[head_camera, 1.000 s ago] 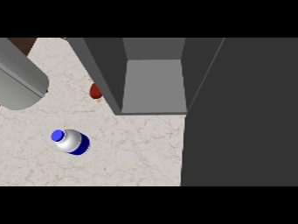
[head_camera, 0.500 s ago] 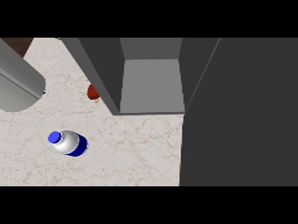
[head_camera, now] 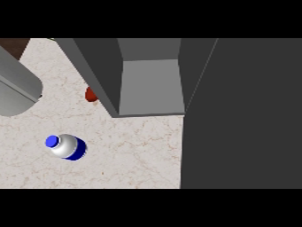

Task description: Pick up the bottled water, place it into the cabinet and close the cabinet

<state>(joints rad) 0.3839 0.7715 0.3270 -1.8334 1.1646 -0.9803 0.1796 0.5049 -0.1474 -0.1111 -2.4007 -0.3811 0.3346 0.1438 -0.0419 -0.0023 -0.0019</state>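
The cabinet (head_camera: 150, 75) fills the upper middle of the head view, its inside open toward the viewer with a pale grey floor and dark walls, and what looks like its door (head_camera: 251, 115) stands swung out as a broad dark slab down the whole right side. Below and to the left spreads the bench (head_camera: 127, 150), pale and marbled, carrying everything else. A grey rounded object stands on the bench at the upper left; no hand shows, so whether the fingers are wide, narrow or holding anything cannot be told (neither hand is in view at all). The bottled water (head_camera: 67, 146) stands on the bench at lower left, seen almost from above, its blue cap tipped slightly toward the upper left, so its long axis runs close to straight up toward the viewer. It lies below the grey object and a little to its right, near but apart from it, and well apart from the cabinet's opening, which lies up and to the right of it. No arm is in view near the bottle, so I judge a reach would have to come in from the left edge, rightward, to meet it. A small red thing (head_camera: 90, 94) sits against the cabinet's left wall, between the grey object and the cabinet.
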